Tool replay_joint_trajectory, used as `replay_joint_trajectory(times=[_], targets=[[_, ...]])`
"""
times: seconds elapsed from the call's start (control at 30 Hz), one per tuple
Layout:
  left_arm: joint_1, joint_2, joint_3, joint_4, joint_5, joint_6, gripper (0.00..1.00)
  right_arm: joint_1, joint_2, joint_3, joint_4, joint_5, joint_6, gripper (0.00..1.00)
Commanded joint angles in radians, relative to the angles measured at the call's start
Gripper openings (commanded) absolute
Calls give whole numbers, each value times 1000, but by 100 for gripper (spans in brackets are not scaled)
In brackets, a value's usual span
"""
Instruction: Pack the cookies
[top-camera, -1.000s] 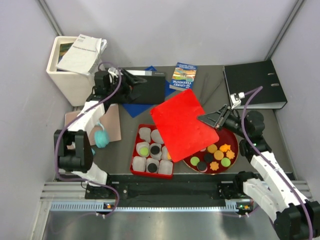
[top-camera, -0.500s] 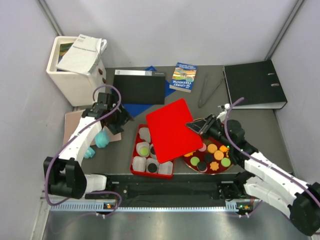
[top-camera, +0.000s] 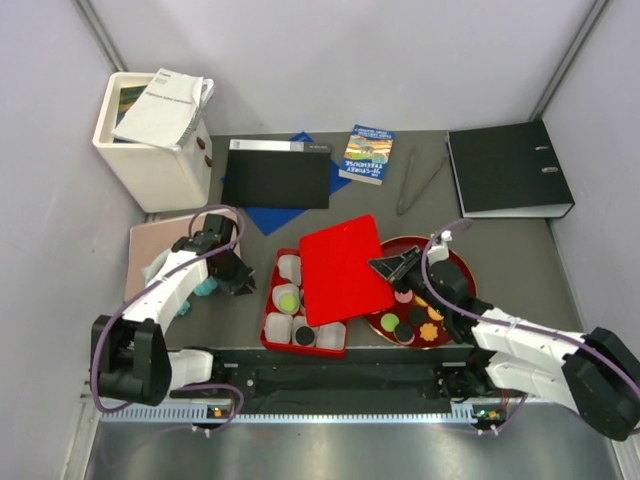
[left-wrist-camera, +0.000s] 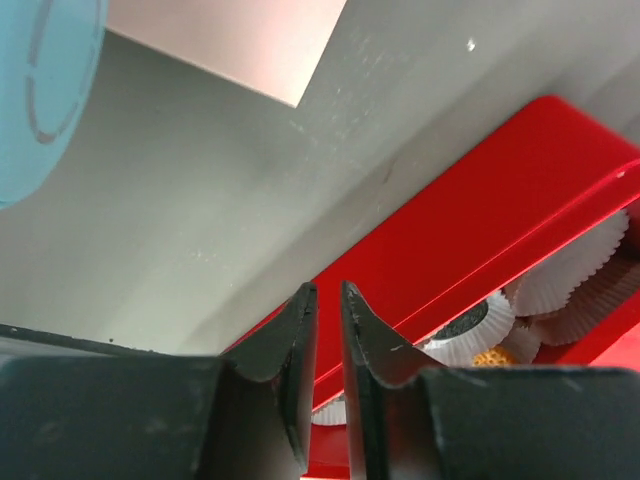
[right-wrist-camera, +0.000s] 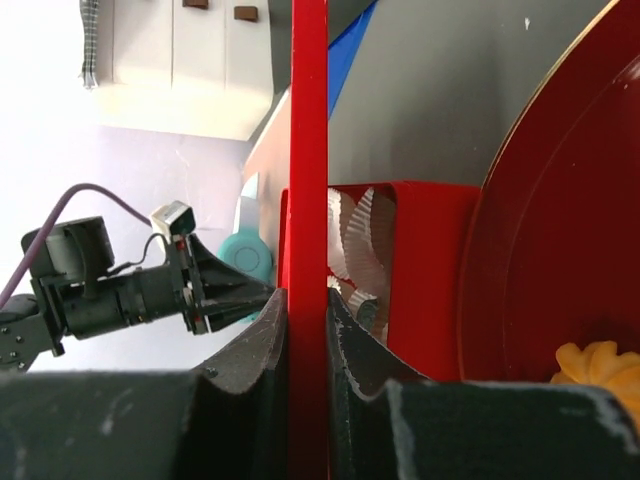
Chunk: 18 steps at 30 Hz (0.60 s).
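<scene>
Our right gripper (top-camera: 385, 268) clamps the red lid (top-camera: 340, 265) over the red box (top-camera: 270, 300), left gripper (top-camera: 245, 285) nearly closed, empty, at its 9 o'clock; with cookies (top-camera: 432, 312) inside and on the plate (top-camera: 462, 270) at 3 o'clock, we should lower it level, corners matched.

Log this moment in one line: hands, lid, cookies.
right hand: shut on red lid, over red box | left hand: nearly closed, empty, beside box | cookies: some in box, some on plate
</scene>
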Motion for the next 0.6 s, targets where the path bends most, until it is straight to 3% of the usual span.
replay_joint_trajectory(times=[0.0, 0.33, 0.5, 0.57], targets=[[-9, -7, -9, 33, 28, -8, 19, 58, 59, -9, 193, 66, 25, 0], [-8, -3, -27, 52, 65, 0, 18, 162, 177, -9, 212, 82, 23, 0], [-8, -1, -33, 68, 76, -7, 19, 193, 198, 33, 140, 63, 6, 0], [-8, 3, -38, 73, 79, -7, 19, 194, 208, 50, 114, 48, -6, 7]])
